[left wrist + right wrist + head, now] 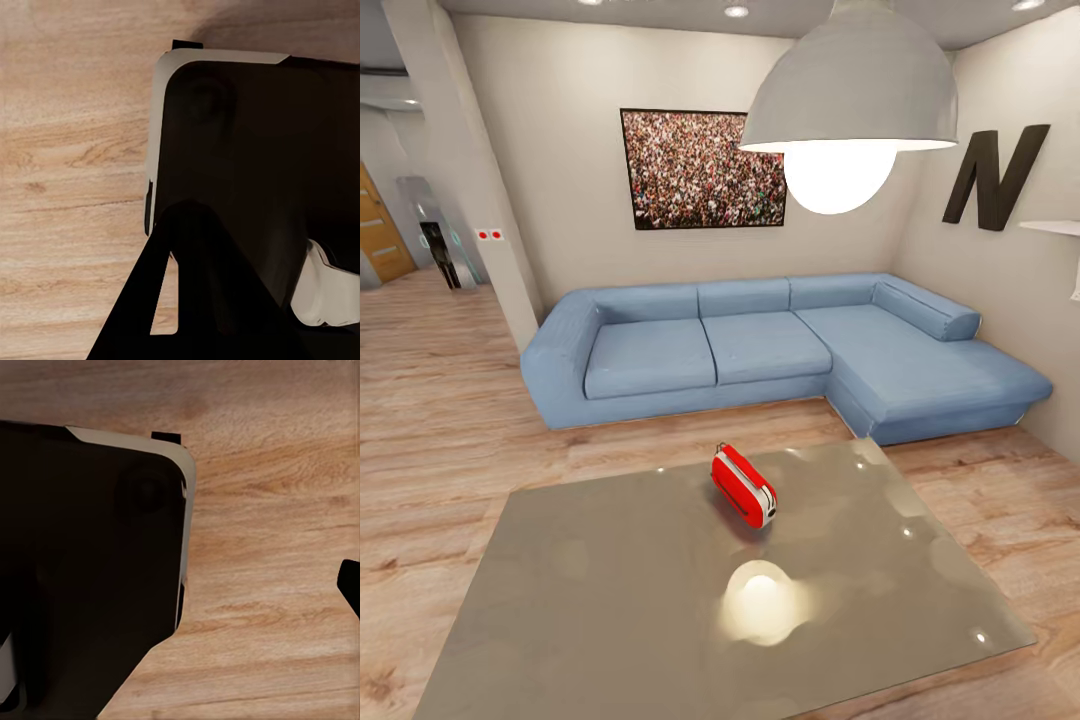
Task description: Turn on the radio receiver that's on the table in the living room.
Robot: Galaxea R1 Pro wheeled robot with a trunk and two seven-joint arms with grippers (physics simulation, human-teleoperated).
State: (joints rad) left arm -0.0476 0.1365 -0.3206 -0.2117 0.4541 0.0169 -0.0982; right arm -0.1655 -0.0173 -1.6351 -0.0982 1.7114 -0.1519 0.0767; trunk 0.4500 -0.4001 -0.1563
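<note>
The living room [720,250] has a wooden floor [440,400], pale walls and a light-blue L-shaped sofa [760,350] along the far wall, its long arm reaching out at the 3 o'clock side of the head view. Above the sofa hangs a crowd picture [702,170]; a big black letter N [994,178] sits on the wall at 2 o'clock, and a grey dome lamp [850,90] with a glowing bulb hangs at 12 to 1 o'clock. At 9 o'clock a wall corner carries two small red marks [489,235], with a wooden door [380,230] beyond it. The table [610,600] fills the near half of the head view, its glossy grey-taupe top reflecting the lamp. The radio [743,485] lies on the table toward its far edge, just past centre, a red box with a white band, angled with one end toward 5 o'clock. Each wrist view looks down at the wooden floor beside a dark, pale-edged part of the robot's body. The left wrist view has a dark triangular shape, likely a finger of the left gripper, and the right wrist view a dark sliver at one edge; I cannot tell how far either gripper is open, or whether it holds anything.
</note>
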